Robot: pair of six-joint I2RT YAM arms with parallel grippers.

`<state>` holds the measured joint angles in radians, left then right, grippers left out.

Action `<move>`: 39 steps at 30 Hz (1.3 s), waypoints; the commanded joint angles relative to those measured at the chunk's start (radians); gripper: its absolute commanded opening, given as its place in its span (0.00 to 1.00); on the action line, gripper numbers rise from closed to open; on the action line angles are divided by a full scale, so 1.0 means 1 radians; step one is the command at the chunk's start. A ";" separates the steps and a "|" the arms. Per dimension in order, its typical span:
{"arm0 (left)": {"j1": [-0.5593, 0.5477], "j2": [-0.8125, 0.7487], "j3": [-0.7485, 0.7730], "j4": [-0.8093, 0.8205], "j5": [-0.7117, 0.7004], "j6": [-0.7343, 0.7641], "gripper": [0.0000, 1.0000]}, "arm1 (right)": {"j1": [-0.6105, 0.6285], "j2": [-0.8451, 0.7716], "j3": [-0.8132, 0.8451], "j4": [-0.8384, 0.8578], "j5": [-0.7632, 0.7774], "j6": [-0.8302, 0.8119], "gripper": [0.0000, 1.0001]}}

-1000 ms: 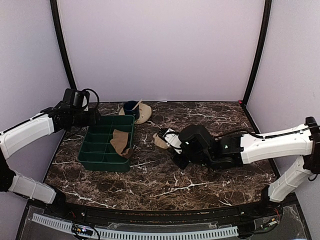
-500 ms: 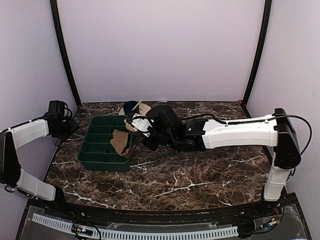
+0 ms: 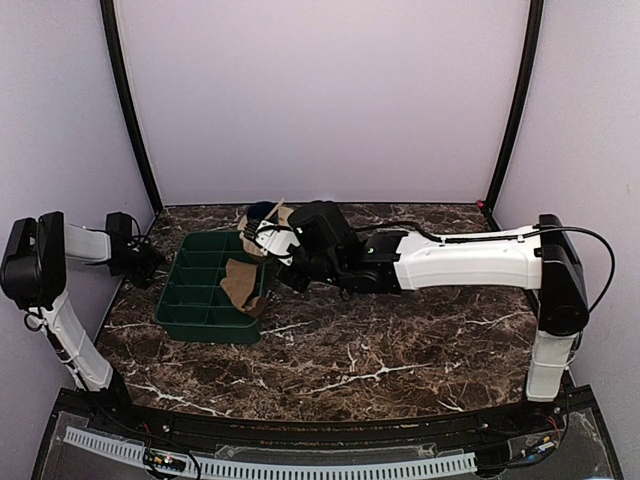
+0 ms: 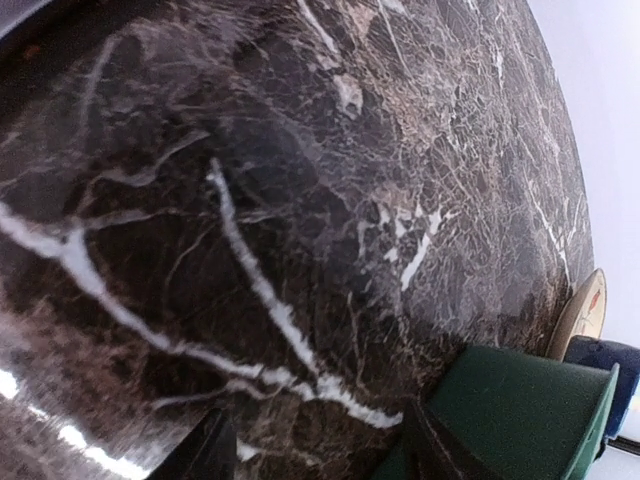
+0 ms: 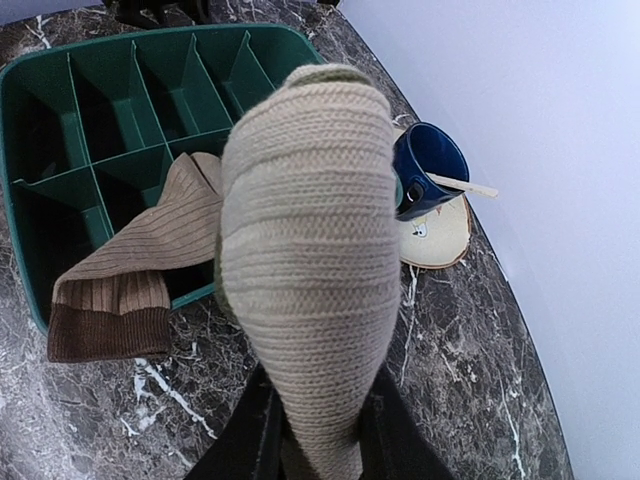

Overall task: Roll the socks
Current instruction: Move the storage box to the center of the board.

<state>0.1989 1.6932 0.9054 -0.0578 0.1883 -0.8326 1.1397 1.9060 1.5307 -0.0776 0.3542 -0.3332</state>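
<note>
**Two socks: one rolled and in hand, one flat**

1. Marble table (image 3: 330,370): dark stone with white veins. The near half carries nothing of the task.
2. Left gripper (image 4: 315,455): low over bare marble at the table's left edge and well apart from both socks. Its jaws are spread wide with nothing between them.
3. Green tray (image 3: 200,300): divided into cells, left of centre. None of the cells in view holds a roll.
4. Flat sock (image 5: 150,250): ribbed tan cloth, unrolled. It lies across the tray's right-hand cells, and its dark brown cuff hangs over the rim toward the table.
5. Right gripper (image 5: 315,430): its arm reaches across to the tray's far right corner. The jaws are clenched on the rolled sock (image 5: 305,250), a fat tan bundle held clear of the surface. Whether it hangs over a cell or just beside the rim cannot be told.
6. Saucer (image 5: 445,240) with blue cup (image 5: 430,170): at the far edge just behind the tray, with a thin stick (image 5: 465,185) resting on the cup. Not part of the task.

Progress, as judged: about halfway. One sock is rolled but not yet set down. The other has yet to be lifted out, rolled and placed.
</note>
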 commanded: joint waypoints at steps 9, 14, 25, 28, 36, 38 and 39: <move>0.009 0.217 0.233 0.096 0.246 0.023 0.58 | -0.023 0.007 0.022 0.079 -0.030 -0.022 0.00; 0.006 0.295 0.312 0.088 0.340 0.074 0.58 | -0.026 0.014 0.030 0.087 -0.034 -0.026 0.00; -0.068 0.375 0.430 0.028 0.446 0.186 0.55 | -0.026 0.021 0.043 0.084 -0.036 -0.027 0.00; -0.090 0.378 0.445 0.013 0.448 0.207 0.53 | -0.027 0.021 0.045 0.083 -0.035 -0.027 0.00; -0.129 0.383 0.448 -0.004 0.468 0.241 0.50 | -0.027 0.024 0.048 0.078 -0.042 -0.033 0.00; -0.144 0.383 0.455 -0.015 0.471 0.253 0.50 | -0.026 0.029 0.053 0.073 -0.047 -0.035 0.00; -0.152 0.383 0.459 -0.025 0.471 0.260 0.50 | -0.027 0.033 0.056 0.072 -0.050 -0.035 0.00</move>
<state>0.0772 2.0792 1.3357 -0.0326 0.6266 -0.6205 1.1217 1.9190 1.5455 -0.0422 0.3210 -0.3622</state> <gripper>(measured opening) 0.499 0.159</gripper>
